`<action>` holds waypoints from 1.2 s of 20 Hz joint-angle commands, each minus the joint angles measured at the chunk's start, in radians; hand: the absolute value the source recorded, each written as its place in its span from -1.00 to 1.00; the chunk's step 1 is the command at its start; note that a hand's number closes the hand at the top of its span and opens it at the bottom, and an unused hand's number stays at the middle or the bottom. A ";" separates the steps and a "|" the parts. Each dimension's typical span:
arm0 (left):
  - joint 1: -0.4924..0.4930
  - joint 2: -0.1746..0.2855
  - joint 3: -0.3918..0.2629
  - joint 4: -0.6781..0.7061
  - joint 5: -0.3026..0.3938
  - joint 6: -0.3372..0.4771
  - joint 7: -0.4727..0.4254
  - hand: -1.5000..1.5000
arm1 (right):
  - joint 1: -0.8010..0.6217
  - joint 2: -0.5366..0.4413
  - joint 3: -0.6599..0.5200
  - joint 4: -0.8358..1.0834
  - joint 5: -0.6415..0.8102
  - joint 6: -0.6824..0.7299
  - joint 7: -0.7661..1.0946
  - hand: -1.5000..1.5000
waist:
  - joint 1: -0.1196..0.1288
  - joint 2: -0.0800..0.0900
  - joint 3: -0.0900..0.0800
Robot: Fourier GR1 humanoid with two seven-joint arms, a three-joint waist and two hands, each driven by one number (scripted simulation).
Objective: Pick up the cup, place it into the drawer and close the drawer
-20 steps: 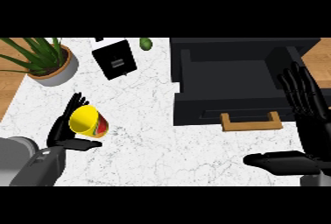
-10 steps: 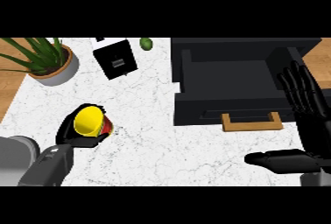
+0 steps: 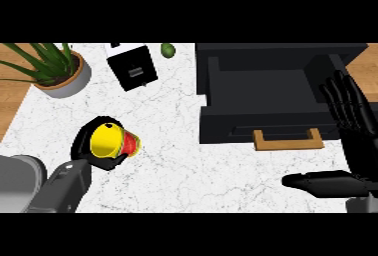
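My left hand (image 3: pixel 81 147) grips the cup (image 3: pixel 105 139), with counter (image 3: pixel 173 165) between it and the open drawer (image 3: pixel 251 127). My right hand (image 3: pixel 353 125) rests open at the drawer's right edge.

The cup (image 3: pixel 109 140) is yellow with a red band, the table (image 3: pixel 184 175) white marble veined in grey, the drawer (image 3: pixel 266 95) black (its handle (image 3: pixel 288 142) tan wood), the plant (image 3: pixel 37 62) green in a grey pot (image 3: pixel 71 82), and the left robot hand (image 3: pixel 81 147) and right robot hand (image 3: pixel 362 150) black.
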 commanded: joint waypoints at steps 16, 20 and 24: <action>0.022 -0.051 0.035 -0.256 0.105 0.074 -0.100 1.00 | 0.016 -0.015 -0.049 -0.015 -0.024 0.003 0.009 -1.00 | 0.028 -0.014 0.005; -0.068 -0.099 0.001 -0.426 0.121 0.198 0.067 1.00 | -0.016 -0.022 -0.062 -0.023 -0.017 -0.021 0.059 -1.00 | 0.042 -0.021 0.006; -0.021 -0.187 -0.077 -0.611 0.088 0.310 0.116 1.00 | 0.060 -0.033 -0.083 -0.018 -0.039 0.026 -0.015 -1.00 | 0.039 -0.019 0.006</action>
